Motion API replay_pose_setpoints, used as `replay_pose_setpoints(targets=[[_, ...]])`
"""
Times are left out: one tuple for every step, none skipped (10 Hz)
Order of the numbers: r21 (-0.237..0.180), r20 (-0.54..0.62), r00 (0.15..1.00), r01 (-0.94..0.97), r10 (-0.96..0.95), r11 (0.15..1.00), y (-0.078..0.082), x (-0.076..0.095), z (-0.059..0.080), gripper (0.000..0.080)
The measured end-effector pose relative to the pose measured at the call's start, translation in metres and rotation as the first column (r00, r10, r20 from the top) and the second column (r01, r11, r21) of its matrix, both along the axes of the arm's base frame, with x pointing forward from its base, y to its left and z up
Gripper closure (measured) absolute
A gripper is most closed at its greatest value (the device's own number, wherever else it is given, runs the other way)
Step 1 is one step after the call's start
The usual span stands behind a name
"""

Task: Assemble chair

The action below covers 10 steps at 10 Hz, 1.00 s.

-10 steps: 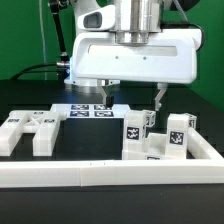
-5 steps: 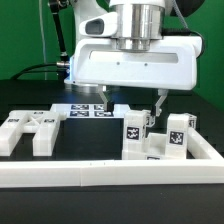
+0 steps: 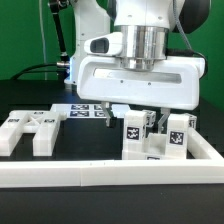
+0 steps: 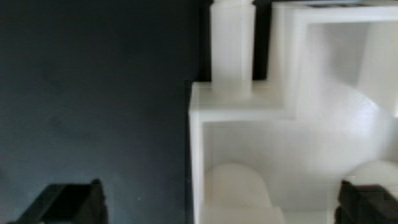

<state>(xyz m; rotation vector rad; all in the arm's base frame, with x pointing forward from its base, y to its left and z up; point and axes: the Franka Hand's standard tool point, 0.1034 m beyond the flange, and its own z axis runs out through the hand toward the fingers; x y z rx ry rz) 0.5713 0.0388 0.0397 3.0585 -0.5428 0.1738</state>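
exterior view, gripper [image 3: 133,113] spread wide above chair [image 3: 134,138]

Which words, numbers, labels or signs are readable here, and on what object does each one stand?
No words or numbers are readable in either view.
There are only black-and-white square tags, on the chair parts and the marker board. They show patterns, not letters.

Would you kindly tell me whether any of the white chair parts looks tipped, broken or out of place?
Nothing stands out: the low parts sit level and the upright parts stand straight under the open gripper, all inside the rail.
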Motion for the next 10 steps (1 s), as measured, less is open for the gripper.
replay_pose_setpoints(targets=[[-0.005,-0.003,1.0,-0.002,0.002,1.0,0.0,0.003,-0.006,0.015],[-0.01,-0.003,1.0,-0.005,0.005,1.0,0.0,0.007,-0.01,0.015],[-0.013,-0.003,1.0,-0.008,0.008,1.0,0.0,0.009,-0.014,0.015],[-0.016,-0.006,1.0,-0.014,0.014,1.0,-0.002,0.01,-0.017,0.015],[-0.019,-0.008,1.0,-0.021,0.02,1.0,-0.004,0.012,-0.02,0.015],[-0.02,-0.01,1.0,-0.021,0.02,1.0,-0.004,0.011,-0.021,0.015],[-0.02,-0.01,1.0,-0.02,0.02,1.0,-0.004,0.011,-0.021,0.015],[-0.021,-0.011,1.0,-0.019,0.019,1.0,-0.005,0.011,-0.021,0.0275],[-0.021,-0.011,1.0,-0.02,0.02,1.0,-0.004,0.011,-0.021,0.0411],[-0.021,-0.012,1.0,-0.02,0.019,1.0,-0.005,0.01,-0.021,0.0411]])
